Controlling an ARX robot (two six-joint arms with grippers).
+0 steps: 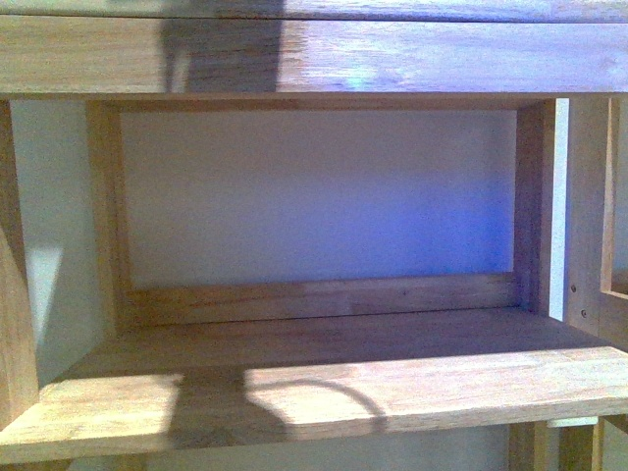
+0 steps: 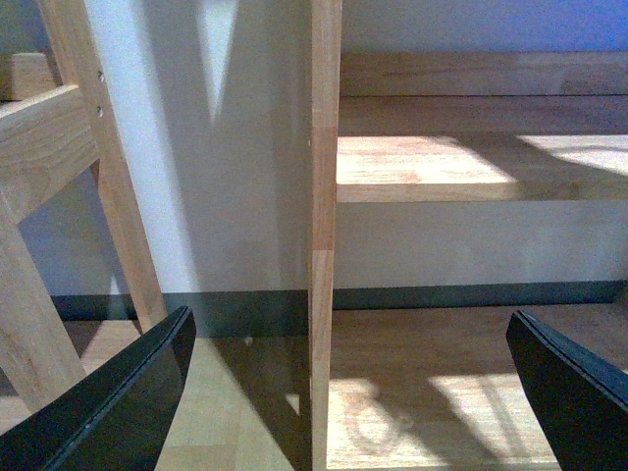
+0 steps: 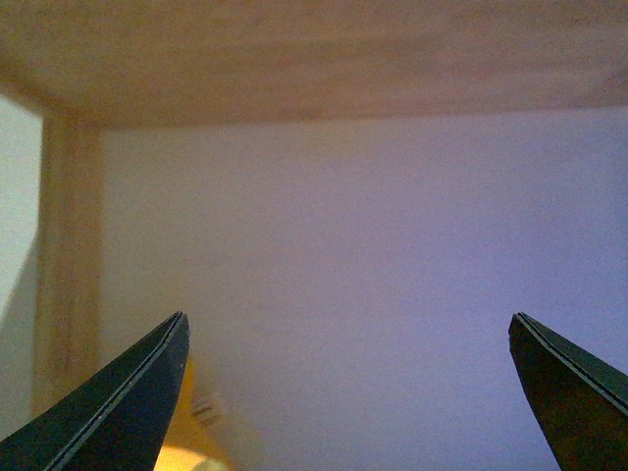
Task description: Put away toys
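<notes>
Sliver of soft orange-yellow plush toy (image 3: 186,444) just beside one black finger of right gripper (image 3: 348,392), fingers spread wide, left gripper (image 2: 348,392) likewise apart, facing pale wooden shelf (image 1: 324,388), mostly hidden.

In the right wrist view, a blurred orange-yellow shape, likely the plush toy (image 3: 186,446), is showing only as a small sliver beside one finger of the right gripper (image 3: 348,392), with the picture's edge cutting off the rest, so its form and whether anything is touching it are impossible to tell. Both gripper fingers in each wrist view are running out of the picture, so only their dark tips are showing. In the front view, the wooden shelf (image 1: 314,388) is being cut off on every side, and neither arm is appearing there.
</notes>
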